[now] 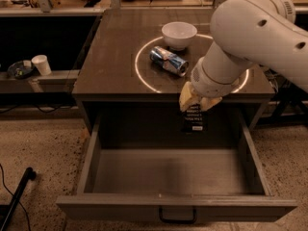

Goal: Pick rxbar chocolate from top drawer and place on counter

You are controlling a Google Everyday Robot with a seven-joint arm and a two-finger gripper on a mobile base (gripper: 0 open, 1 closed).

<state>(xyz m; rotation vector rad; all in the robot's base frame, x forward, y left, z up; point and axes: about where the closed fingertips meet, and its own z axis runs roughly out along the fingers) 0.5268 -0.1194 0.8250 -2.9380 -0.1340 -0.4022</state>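
Note:
My gripper (195,104) is shut on the rxbar chocolate (193,121), a small black bar with pale lettering that hangs upright from the fingers. It is held above the open top drawer (173,177), just in front of the counter's front edge. The drawer floor is bare grey, and its dark pull handle (177,216) shows at the front. The counter (110,61) is a dark top with a thin white circle line. My white arm comes in from the upper right and hides the counter's right part.
A white bowl (179,34) and a blue-silver can (168,61) sit inside the circle on the counter. A paper cup (42,64) and a dark dish (20,69) stand on a low shelf at left. A black cable lies on the floor at lower left.

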